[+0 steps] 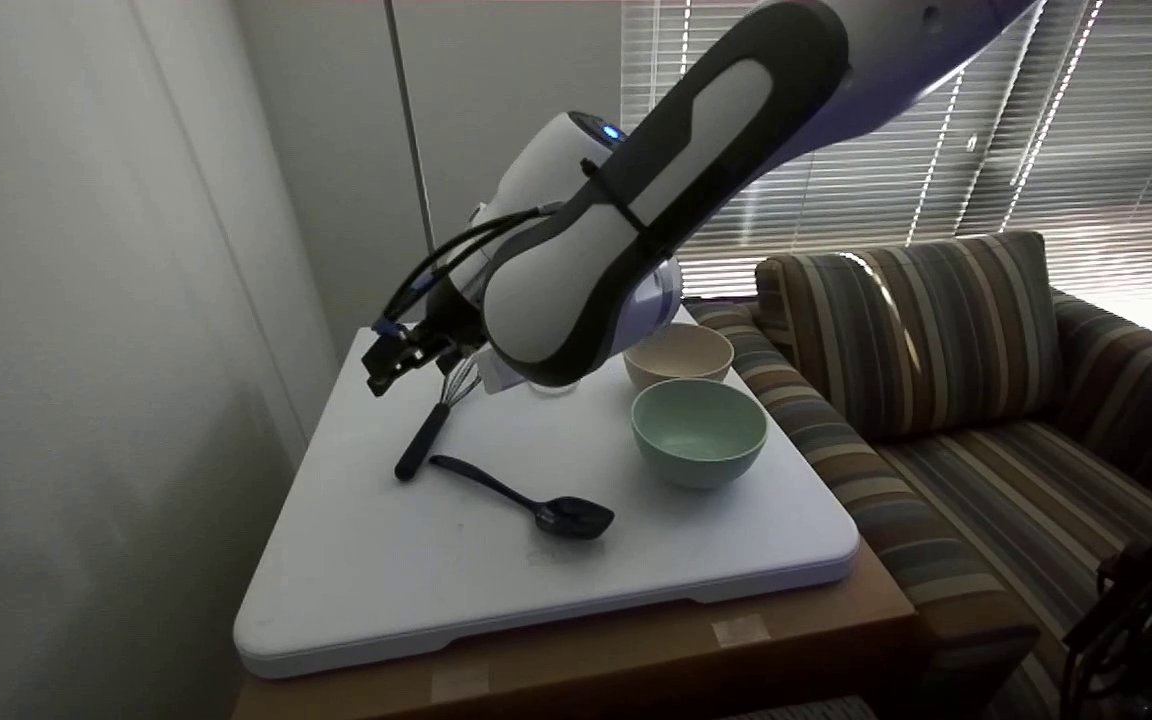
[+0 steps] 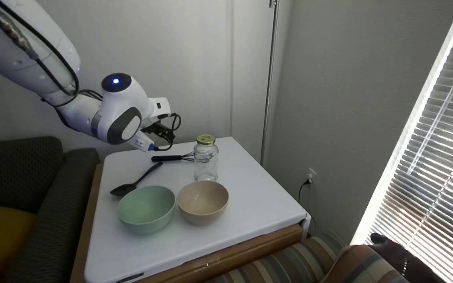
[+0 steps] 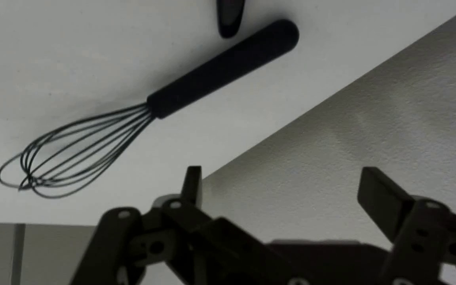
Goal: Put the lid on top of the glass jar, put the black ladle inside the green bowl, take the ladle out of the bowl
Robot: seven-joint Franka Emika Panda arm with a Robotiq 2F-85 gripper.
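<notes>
The black ladle lies on the bench, its handle end toward ten o'clock and its scoop toward four in an exterior view. From the scoop, the green bowl, its likely destination, sits there at two o'clock, near but apart. The coming pick turns on the handle's bearing: in the wrist view its tip shows near half past eleven from the pincer, whose jaws are spread wide with nothing between them. The whisk crosses that line with its handle, which points to two o'clock and ends just beside the ladle's tip; a low reach could well catch it. In an exterior view the lid sits on the glass jar, so that step looks done and lifting the ladle seems next.
</notes>
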